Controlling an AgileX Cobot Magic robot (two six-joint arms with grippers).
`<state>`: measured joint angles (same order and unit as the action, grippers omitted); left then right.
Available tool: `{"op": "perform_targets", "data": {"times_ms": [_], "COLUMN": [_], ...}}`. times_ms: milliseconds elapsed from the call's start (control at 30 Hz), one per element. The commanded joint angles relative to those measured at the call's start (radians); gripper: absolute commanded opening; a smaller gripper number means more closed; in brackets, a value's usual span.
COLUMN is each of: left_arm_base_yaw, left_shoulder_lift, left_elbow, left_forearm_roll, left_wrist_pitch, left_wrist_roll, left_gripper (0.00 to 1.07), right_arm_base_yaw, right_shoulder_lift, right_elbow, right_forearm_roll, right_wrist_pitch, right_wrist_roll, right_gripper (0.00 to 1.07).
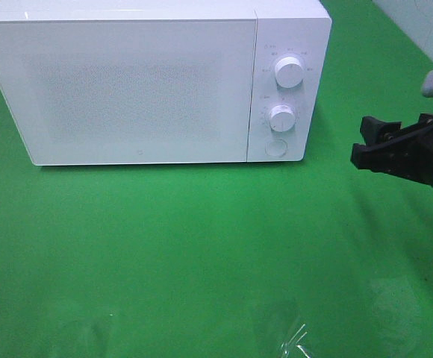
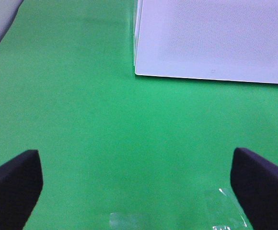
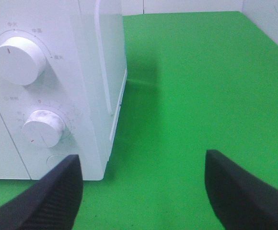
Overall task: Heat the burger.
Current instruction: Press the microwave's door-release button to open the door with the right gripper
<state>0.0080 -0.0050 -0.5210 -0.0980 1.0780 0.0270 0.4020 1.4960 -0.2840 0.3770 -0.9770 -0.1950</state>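
Microwave (image 1: pixel 127 82) shut, no burger visible, left gripper (image 2: pixel 134 167) and right gripper (image 3: pixel 143 165) both gaping empty, so the dials (image 3: pixel 19 60) beside the right jaws are probably next.

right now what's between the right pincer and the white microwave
Nothing but bare green table cover, right pincer to boxy white microwave; exterior high view shows it.

Bright, even light from above floods the green desk (image 1: pixel 201 246). The white microwave (image 1: pixel 142 82) is washed out, its top edge nearly blown to pure white. A thin dark shadow lies under its front edge, and the right wrist view shows a soft shadow on the green beside its right wall. Pale glare patches (image 1: pixel 295 335) shine at the desk's near edge. All three pictures are soft. The left end effector (image 2: pixel 135 152) and right end effector (image 3: pixel 143 160) appear as dark, unfocused shapes in close-up.
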Motion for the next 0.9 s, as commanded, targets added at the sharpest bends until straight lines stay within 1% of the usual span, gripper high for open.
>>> {"op": "perform_targets", "data": {"times_ms": [33,100,133,167,200,233,267,300,400,467,600,767,833,867,900], "left_arm_base_yaw": [0.002,0.002,0.002,0.002,0.002,0.002,0.002,0.002,0.002,0.002,0.002,0.002,0.002,0.002,0.002], "left_shoulder_lift": [-0.016,-0.016,-0.016,-0.016,-0.016,-0.016,-0.016,-0.016,-0.016,-0.016,-0.016,-0.016,-0.016,-0.016,-0.016], "left_elbow": [0.002,0.002,0.002,0.002,0.002,0.002,0.002,0.002,0.002,0.002,0.002,0.002,0.002,0.002,0.002], "left_forearm_roll": [-0.002,-0.002,-0.002,-0.002,-0.002,-0.002,-0.002,-0.002,-0.002,-0.002,-0.002,-0.002,-0.002,-0.002,-0.002], "left_wrist_pitch": [-0.009,-0.009,-0.009,-0.009,-0.009,-0.009,-0.009,-0.009,-0.009,-0.009,-0.009,-0.009,-0.009,-0.009,-0.009], "left_wrist_roll": [0.001,0.001,0.001,0.001,0.001,0.001,0.001,0.001,0.001,0.001,0.001,0.001,0.001,0.001,0.001], "left_gripper": [1.0,1.0,1.0,1.0,1.0,1.0,1.0,1.0,1.0,1.0,1.0,1.0,1.0,1.0,1.0], "right_arm_base_yaw": [0.056,0.164,0.164,0.208,0.208,0.248,0.248,0.283,0.303,0.357,0.393,0.393,0.393,0.393,0.393], "right_shoulder_lift": [0.026,0.08,0.08,0.102,0.102,0.122,0.122,0.137,0.144,0.151,0.151,0.151,0.151,0.151,0.151], "right_elbow": [0.001,0.001,0.001,0.0,0.0,-0.004,-0.004,-0.005,-0.005,-0.005,-0.005,-0.005,-0.005,-0.005,-0.005], "right_forearm_roll": [0.073,0.163,0.163,0.211,0.211,0.25,0.25,0.272,0.285,0.331,0.356,0.356,0.358,0.358,0.361], "right_wrist_pitch": [-0.068,-0.137,-0.137,-0.169,-0.169,-0.183,-0.183,-0.197,-0.2,-0.208,-0.222,-0.221,-0.222,-0.222,-0.222], "right_wrist_roll": [-0.046,-0.066,-0.066,-0.07,-0.07,-0.071,-0.071,-0.071,-0.071,-0.07,-0.068,-0.012,0.195,0.195,0.327], "right_gripper": [0.72,0.72,0.72,0.72,0.72,0.72,0.72,0.72,0.72,0.72,0.72,0.7,0.63,0.63,0.58]}}
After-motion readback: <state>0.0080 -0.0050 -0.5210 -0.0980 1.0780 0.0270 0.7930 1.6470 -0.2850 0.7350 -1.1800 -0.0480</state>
